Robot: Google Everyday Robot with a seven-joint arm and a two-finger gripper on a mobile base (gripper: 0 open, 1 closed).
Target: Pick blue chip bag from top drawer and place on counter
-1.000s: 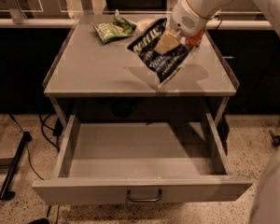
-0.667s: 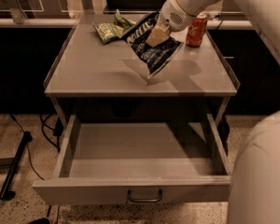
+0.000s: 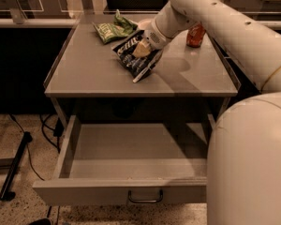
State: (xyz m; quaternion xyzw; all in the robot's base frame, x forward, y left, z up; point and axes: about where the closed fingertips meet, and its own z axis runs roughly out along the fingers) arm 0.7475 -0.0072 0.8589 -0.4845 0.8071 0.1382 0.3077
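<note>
My gripper (image 3: 141,48) is shut on the blue chip bag (image 3: 136,58), a dark glossy bag with white lettering. The bag hangs tilted from the gripper, low over the middle of the counter (image 3: 98,74), its lower corner at or just above the surface. The white arm reaches in from the right and fills the lower right of the view. The top drawer (image 3: 131,149) stands pulled out below the counter, its inside bare, with a curved metal handle (image 3: 145,199) on the front panel.
A green snack bag (image 3: 113,28) lies at the back of the counter, just behind the blue bag. A red can (image 3: 195,35) stands at the back right, partly hidden by the arm. A black stand base (image 3: 14,168) and cables lie on the floor at left.
The gripper with the blue chip bag has moved left and toward the back of the counter and lower. The arm now fills more of the right side.
</note>
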